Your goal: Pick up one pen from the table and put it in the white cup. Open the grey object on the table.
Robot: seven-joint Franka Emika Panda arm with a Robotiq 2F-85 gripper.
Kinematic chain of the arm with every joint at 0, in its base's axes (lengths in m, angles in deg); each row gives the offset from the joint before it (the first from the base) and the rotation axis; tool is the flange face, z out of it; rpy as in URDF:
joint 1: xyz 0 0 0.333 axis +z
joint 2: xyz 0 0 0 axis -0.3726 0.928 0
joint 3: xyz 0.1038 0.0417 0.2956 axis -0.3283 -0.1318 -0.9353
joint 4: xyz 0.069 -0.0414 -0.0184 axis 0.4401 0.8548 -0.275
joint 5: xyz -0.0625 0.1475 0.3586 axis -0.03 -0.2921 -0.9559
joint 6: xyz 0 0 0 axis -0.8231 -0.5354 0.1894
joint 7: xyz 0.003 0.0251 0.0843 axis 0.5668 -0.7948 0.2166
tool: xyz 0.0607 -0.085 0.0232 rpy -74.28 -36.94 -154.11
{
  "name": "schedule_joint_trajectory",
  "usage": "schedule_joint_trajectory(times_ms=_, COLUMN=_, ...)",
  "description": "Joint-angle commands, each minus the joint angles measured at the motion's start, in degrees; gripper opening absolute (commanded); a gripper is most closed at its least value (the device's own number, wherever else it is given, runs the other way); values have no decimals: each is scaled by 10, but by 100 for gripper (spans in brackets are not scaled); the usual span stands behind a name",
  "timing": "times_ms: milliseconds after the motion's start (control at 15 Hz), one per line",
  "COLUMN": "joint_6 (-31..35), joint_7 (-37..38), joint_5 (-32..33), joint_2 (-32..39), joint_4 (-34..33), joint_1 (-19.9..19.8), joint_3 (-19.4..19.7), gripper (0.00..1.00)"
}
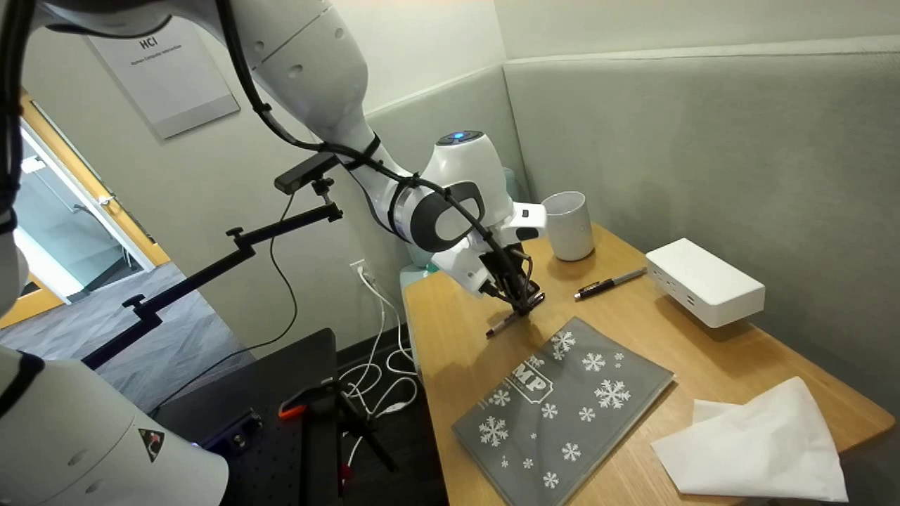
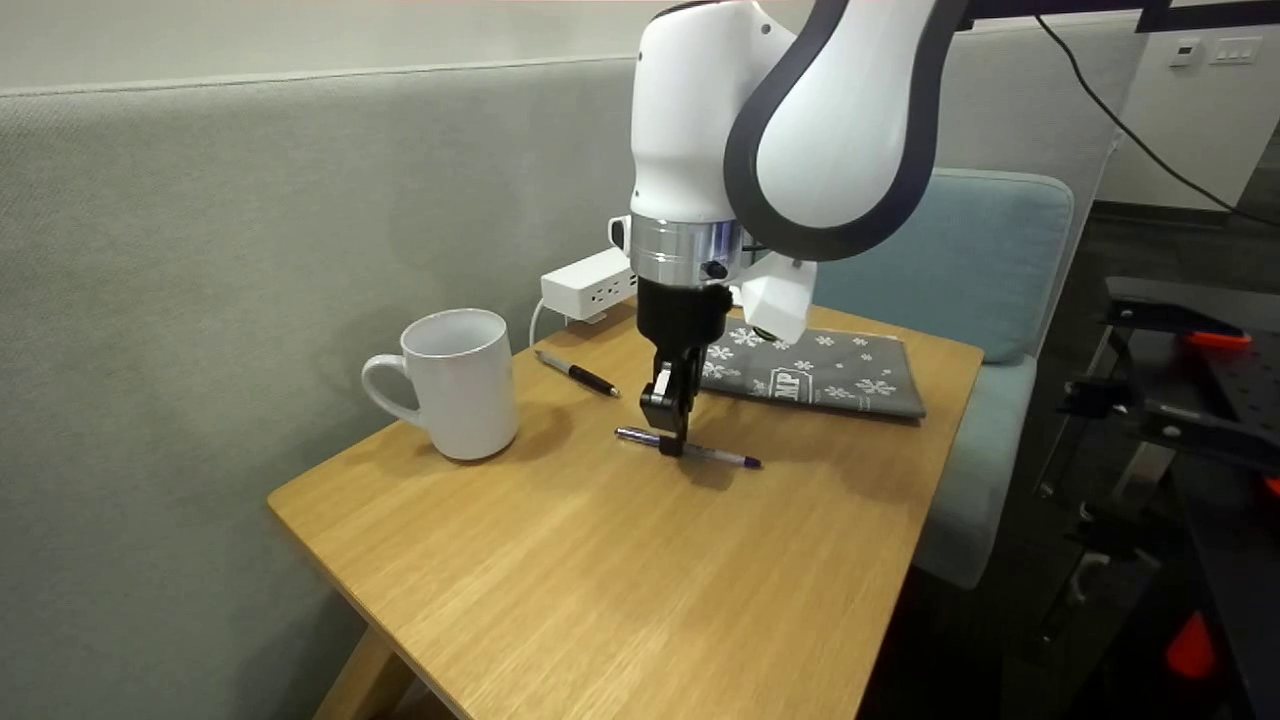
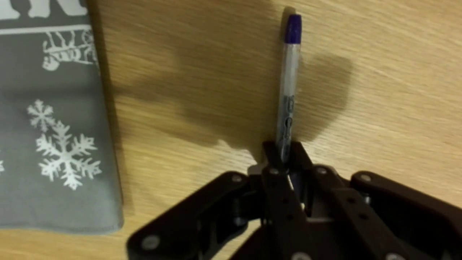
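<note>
Beside a pale grey fabric bench back (image 2: 200, 260), a light wooden table (image 2: 560, 570) is standing. Above it a white robot arm (image 2: 690, 120) is hanging, its black two-fingered gripper (image 3: 284, 153) pointing down at the table. The fingers are pinching a slim purple-ended clear plastic pen (image 3: 290, 72) near its middle, and in the wrist view the purple end is sticking out past the fingertips. Whether this pen is touching the table or hanging just above it, the views are leaving unclear. A white ceramic mug (image 2: 462, 390) is standing upright near the bench back, apart from the gripper, its handle facing away. Near a white rectangular outlet box (image 1: 703, 277), a black-and-silver pen (image 1: 608, 284) is lying on the table. A flat grey rectangular object (image 1: 562, 429), printed with white snowflakes and lettering, is lying near the pinched pen, apart from it. Beyond it, in an exterior view, a creased white sheet (image 1: 752, 450) is resting at the table's edge.
</note>
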Motion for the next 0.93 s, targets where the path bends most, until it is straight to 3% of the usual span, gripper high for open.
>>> schedule_joint_trajectory(times_ms=0, joint_6=5, joint_7=-9, joint_5=2, joint_2=0, joint_4=-2, joint_1=-7, joint_3=-5, gripper=3)
schedule_joint_trajectory(times_ms=200, joint_6=5, joint_7=-2, joint_5=-3, joint_2=-34, joint_4=21, joint_1=-6, joint_3=-7, gripper=3)
schedule_joint_trajectory(times_ms=600, joint_6=15, joint_7=27, joint_5=10, joint_2=-109, joint_4=44, joint_1=36, joint_3=26, gripper=3)
schedule_joint_trajectory(times_ms=867, joint_6=60, joint_7=87, joint_5=55, joint_2=-130, joint_4=43, joint_1=128, joint_3=114, gripper=3)
